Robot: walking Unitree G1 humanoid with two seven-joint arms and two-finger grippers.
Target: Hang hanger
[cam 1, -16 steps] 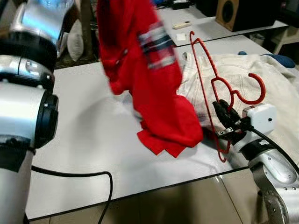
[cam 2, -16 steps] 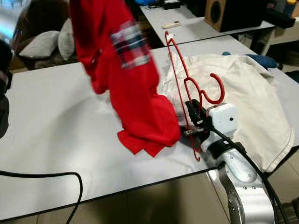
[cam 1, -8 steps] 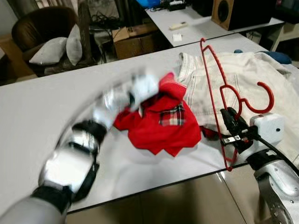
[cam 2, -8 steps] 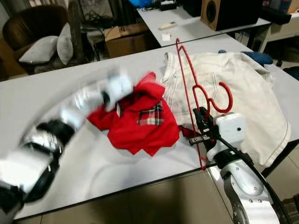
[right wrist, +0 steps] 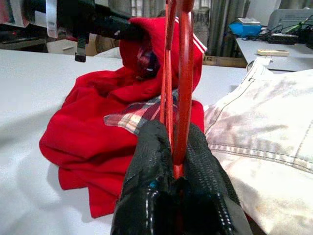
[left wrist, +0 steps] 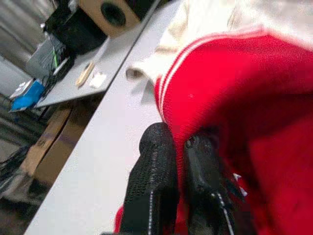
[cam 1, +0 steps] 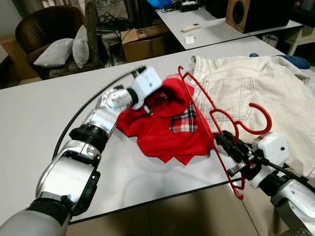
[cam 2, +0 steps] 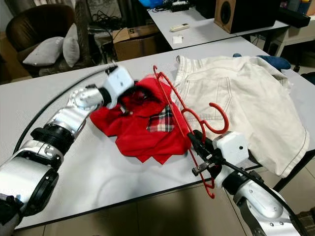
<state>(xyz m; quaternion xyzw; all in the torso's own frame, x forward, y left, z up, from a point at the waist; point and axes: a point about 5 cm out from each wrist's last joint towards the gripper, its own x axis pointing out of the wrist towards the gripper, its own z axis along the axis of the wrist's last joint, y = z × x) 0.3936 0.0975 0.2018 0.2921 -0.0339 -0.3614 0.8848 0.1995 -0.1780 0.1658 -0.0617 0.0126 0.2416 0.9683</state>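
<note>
Gripping red hanger (cam 1: 216, 129), right gripper (cam 1: 230, 150) held still

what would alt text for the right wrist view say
Right claw shut on a red hanger that rises straight up. Behind it on the white table, the left claw grips a crumpled red shirt beside cream trousers.
</note>
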